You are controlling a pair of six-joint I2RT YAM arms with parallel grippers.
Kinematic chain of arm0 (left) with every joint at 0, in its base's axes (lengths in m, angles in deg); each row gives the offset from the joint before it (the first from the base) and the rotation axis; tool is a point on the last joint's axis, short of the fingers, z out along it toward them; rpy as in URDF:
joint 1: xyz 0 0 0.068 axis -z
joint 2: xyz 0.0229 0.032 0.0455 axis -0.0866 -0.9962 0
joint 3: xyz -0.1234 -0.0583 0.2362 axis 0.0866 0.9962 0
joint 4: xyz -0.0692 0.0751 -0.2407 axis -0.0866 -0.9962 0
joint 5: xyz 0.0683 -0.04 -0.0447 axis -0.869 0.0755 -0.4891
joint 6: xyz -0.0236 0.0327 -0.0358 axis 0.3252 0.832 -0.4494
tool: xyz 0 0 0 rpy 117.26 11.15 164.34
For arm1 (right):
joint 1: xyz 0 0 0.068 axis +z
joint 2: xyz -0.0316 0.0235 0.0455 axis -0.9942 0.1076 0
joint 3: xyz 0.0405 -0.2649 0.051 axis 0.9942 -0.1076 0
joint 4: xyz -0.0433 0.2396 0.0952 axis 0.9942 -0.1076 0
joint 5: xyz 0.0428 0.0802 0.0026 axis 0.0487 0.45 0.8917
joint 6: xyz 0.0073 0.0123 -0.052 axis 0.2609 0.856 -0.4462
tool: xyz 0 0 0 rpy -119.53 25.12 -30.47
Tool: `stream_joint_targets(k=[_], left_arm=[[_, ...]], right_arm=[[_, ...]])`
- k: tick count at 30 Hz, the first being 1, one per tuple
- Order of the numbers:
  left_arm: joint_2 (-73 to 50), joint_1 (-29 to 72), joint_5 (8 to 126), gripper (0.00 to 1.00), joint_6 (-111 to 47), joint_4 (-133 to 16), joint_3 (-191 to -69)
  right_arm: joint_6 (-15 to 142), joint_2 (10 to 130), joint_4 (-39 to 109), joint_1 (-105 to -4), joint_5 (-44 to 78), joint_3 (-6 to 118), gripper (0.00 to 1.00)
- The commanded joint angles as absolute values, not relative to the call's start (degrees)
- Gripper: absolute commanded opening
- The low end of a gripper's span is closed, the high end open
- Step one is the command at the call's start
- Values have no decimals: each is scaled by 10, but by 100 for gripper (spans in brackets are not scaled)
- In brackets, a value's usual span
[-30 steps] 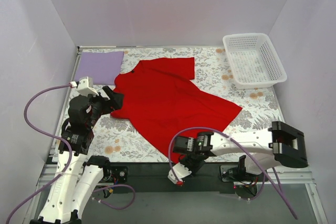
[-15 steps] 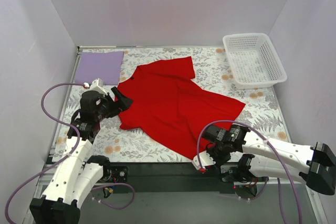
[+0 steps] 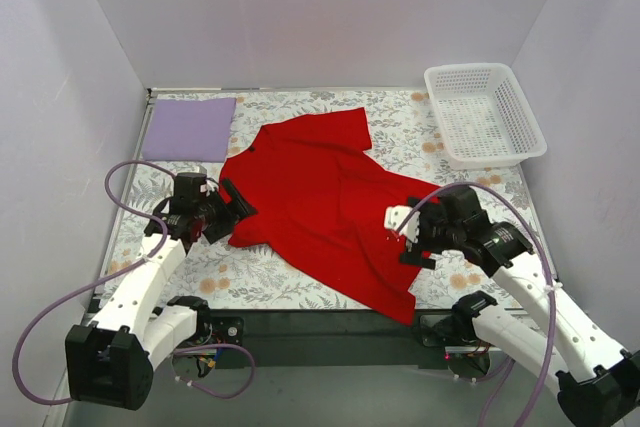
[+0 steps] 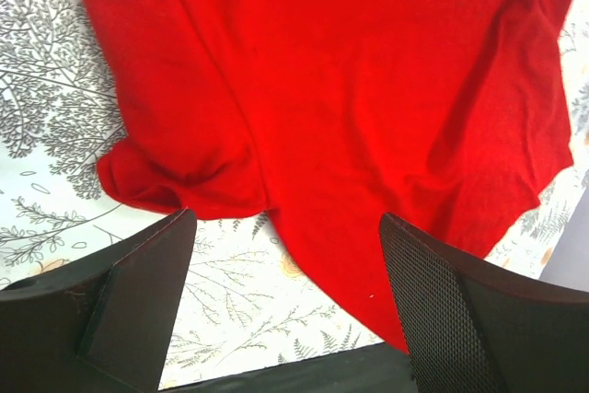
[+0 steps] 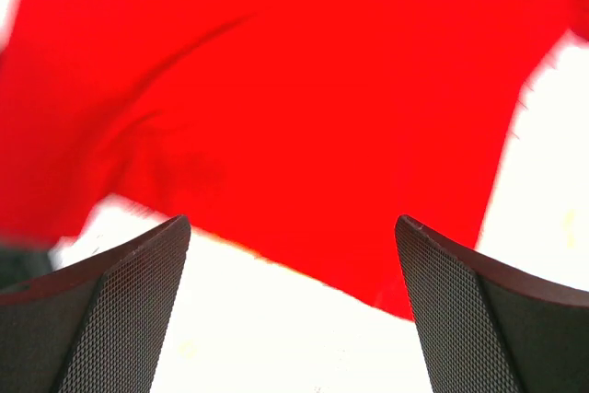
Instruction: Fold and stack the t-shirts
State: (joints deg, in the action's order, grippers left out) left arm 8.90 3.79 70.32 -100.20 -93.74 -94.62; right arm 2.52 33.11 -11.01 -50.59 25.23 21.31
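Red fabric is spread across the middle of the flower-patterned table (image 3: 260, 282): a single red t-shirt (image 3: 330, 202) is laid open and creased, its collar turned toward the far left and its hem reaching the near edge. A folded purple shirt (image 3: 188, 128) is set flat in the far left corner, apart from the red one. A white plastic basket (image 3: 483, 115) is placed in the far right corner, well apart from both garments.

The left gripper (image 3: 235, 209) is held at the shirt's left sleeve, where the cloth is bunched into a small roll. In the left wrist view its fingers (image 4: 138, 292) are seen spread wide with nothing between them, the rolled sleeve edge lying just ahead. The right gripper (image 3: 412, 242) is positioned over the shirt's right side near the hem. In the right wrist view, which is blurred and washed out, its fingers (image 5: 469, 310) are likewise parted and nothing is clamped.

Purple cables (image 3: 125, 192) are looped beside each arm, clear of the shirt.
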Motion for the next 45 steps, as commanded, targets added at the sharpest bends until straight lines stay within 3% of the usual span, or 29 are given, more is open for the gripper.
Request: stream_joint_targets(k=[1, 4, 7, 10, 19, 26, 28, 31, 45], left_arm=[[87, 38, 677, 80, -1017, -953, -948], [72, 38, 645, 77, -1019, -954, -954], [47, 38, 636, 71, -1023, -938, -955], [9, 38, 621, 67, -1030, -931, -959], [-115, 38, 551, 64, -1012, -900, -997], [-182, 38, 551, 39, -1005, -897, -1014], [-183, 38, 562, 18, -1003, -893, -1008], [-170, 38, 576, 1, -1001, -893, -1001], [97, 40, 721, 0, -1037, -1052, -950]], right_arm=[[165, 326, 55, -569, 253, 197, 98], [231, 367, 84, -618, 288, 203, 98], [230, 398, 70, -659, 425, 224, 96], [221, 403, 69, -704, 483, 218, 96], [203, 370, 69, -786, 565, 180, 96], [199, 375, 69, -801, 568, 180, 96], [199, 374, 69, -804, 569, 180, 96], [198, 370, 68, -809, 574, 179, 96], [195, 356, 68, -820, 584, 180, 96]])
